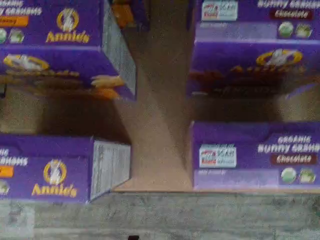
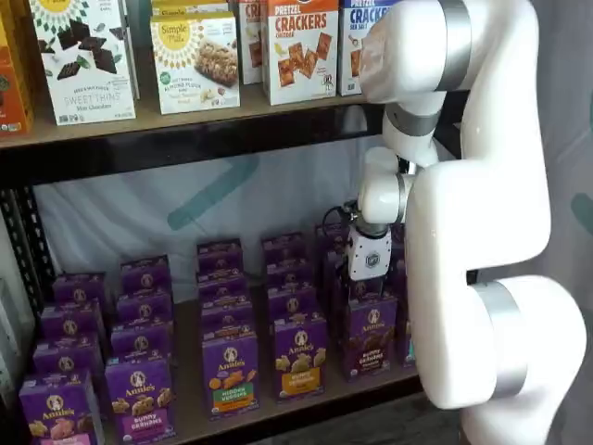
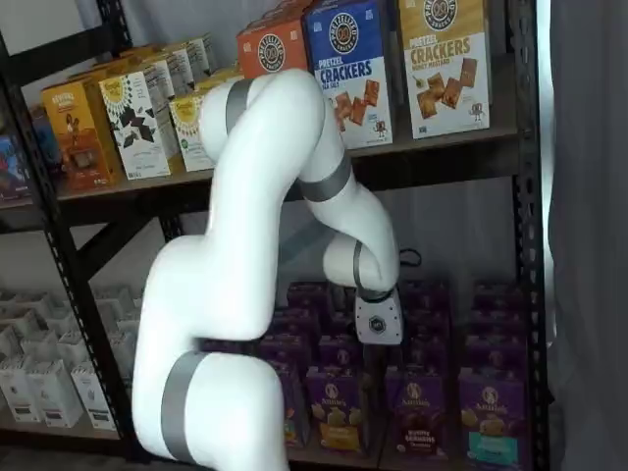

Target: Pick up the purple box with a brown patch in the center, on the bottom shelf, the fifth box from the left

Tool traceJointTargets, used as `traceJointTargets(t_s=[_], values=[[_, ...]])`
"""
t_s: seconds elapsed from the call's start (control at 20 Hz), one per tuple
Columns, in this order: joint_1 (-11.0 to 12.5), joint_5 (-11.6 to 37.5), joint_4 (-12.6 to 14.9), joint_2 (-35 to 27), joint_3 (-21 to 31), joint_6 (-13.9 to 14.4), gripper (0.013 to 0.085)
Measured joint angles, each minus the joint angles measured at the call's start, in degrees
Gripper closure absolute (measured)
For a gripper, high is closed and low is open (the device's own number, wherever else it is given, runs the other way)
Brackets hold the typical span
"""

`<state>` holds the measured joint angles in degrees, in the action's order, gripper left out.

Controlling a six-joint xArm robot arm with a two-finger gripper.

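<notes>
The purple box (image 2: 371, 338) stands at the front edge of the bottom shelf (image 2: 190, 408), heading its column, with a dark brown patch under the round logo. It also shows in a shelf view (image 3: 415, 412). From the wrist view I see its top (image 1: 250, 155), marked Bunny Grahams Chocolate, beside a bare strip of the bottom shelf (image 1: 160, 150). My gripper (image 2: 364, 287) hangs in the gap beside that column, slightly behind the front carton. In a shelf view the gripper (image 3: 378, 358) is mostly a white body with its fingers lost against dark cartons. It is open and holds nothing.
Left of the target stands a purple carton with a yellow band (image 2: 298, 366); a teal-patch carton (image 3: 491, 417) stands on its right. Honey and chocolate cartons (image 1: 50, 170) flank the gap. Cracker boxes (image 2: 298, 46) fill the upper shelf. A black frame post (image 3: 525, 245) rises at the right.
</notes>
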<state>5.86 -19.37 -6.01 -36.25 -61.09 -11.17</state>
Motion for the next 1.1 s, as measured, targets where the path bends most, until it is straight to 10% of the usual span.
traceJointTargets(t_s=[1.1], values=[[4.58,-2.46,-1.76,-9.65,-12.61,-6.08,0.0130]])
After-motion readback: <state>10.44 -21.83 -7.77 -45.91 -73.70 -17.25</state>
